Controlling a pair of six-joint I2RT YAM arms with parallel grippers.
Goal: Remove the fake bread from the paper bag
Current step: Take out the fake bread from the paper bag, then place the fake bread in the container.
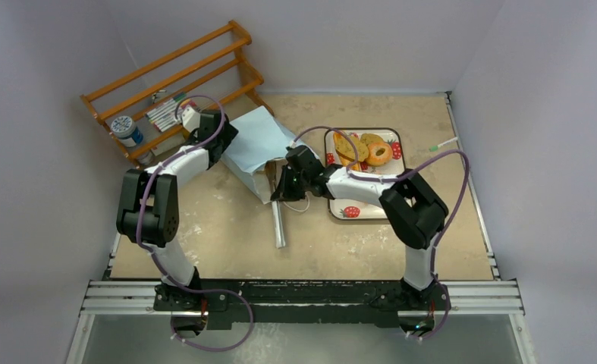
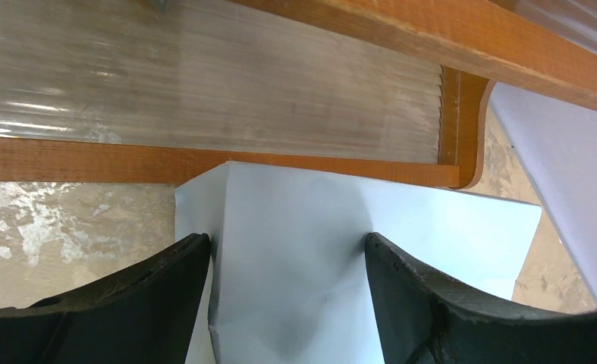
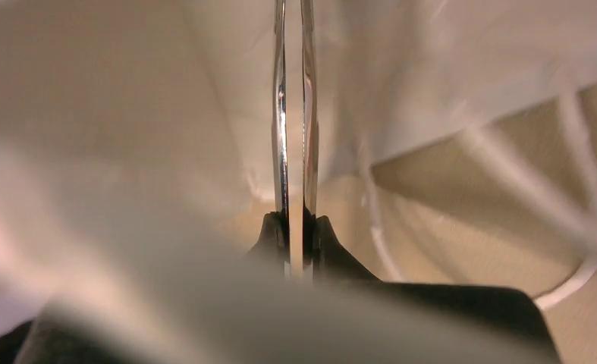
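The light blue paper bag (image 1: 256, 142) lies on its side, mouth toward the near right. My left gripper (image 1: 221, 142) stands open at its far end, its fingers astride a fold of the bag (image 2: 318, 227). My right gripper (image 1: 282, 189) is at the bag's mouth, shut on a pair of metal tongs (image 1: 278, 224). The tongs' two blades (image 3: 295, 114) point into the bag's white inside (image 3: 166, 114). Pieces of fake bread (image 1: 353, 149), one of them a ring donut (image 1: 378, 154), lie on the tray (image 1: 354, 211). Any bread in the bag is hidden.
A wooden rack (image 1: 174, 76) stands at the back left, close behind the bag, with a can (image 1: 128, 130) and markers (image 1: 163, 114) on it. The bag's white string handle (image 1: 303, 205) trails on the table. A green-tipped pen (image 1: 443, 144) lies at the far right.
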